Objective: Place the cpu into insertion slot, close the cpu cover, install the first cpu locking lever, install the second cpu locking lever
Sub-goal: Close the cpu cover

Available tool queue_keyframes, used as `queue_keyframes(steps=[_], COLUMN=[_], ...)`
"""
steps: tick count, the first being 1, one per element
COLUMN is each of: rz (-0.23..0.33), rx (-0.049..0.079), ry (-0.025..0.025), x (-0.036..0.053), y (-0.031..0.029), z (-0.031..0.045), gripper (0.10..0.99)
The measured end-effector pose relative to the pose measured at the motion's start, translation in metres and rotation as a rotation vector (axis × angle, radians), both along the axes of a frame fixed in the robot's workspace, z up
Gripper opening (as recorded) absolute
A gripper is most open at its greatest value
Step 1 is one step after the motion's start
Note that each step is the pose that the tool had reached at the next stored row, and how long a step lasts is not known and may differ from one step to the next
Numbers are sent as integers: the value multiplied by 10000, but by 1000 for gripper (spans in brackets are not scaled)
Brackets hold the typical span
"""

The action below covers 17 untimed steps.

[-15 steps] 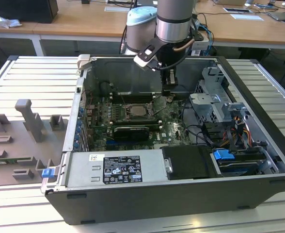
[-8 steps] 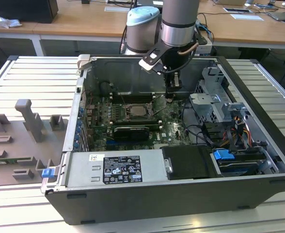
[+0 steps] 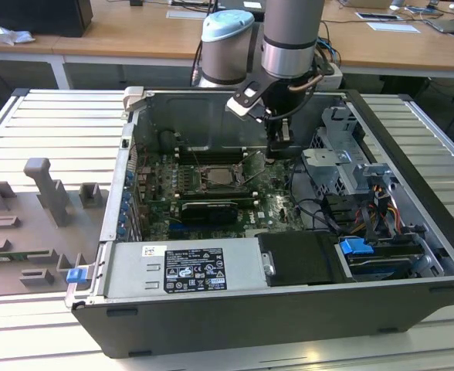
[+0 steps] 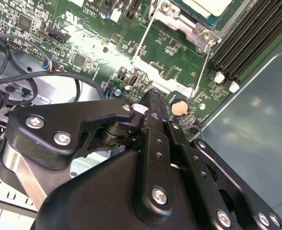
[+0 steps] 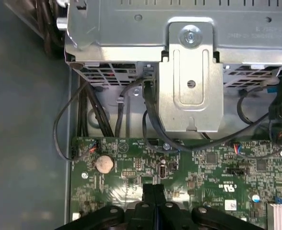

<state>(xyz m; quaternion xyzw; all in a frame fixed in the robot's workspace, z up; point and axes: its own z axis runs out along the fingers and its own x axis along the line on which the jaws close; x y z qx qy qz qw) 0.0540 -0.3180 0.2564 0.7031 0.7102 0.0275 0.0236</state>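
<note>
Inside the case (image 3: 289,325), 1 cpu (image 3: 221,176) fills the insertion slot (image 3: 205,180) (gripper (image 3: 276,158) closed nearby).

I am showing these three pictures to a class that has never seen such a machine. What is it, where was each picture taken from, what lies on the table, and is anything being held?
The grey jointed tube is a robot arm. At its end is a black gripper, a claw with two fingers. The exterior view looks from outside at an open computer case lying on a slatted table. Grey plastic holders lie on the exterior view's left. The arm reaches down into the case, over the green circuit board. Both wrist views come from cameras riding on the arm and look past the gripper at the board. Its fingers are pressed together and hold nothing. In the second wrist view, the square chip sits in a silver frame on the board.
</note>
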Motion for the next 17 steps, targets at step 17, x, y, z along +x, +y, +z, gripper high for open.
queue_keyframes(steps=[17], rz=[1], rx=[0], ry=[61], x=[-95], y=[5], z=[-78], gripper=[106])
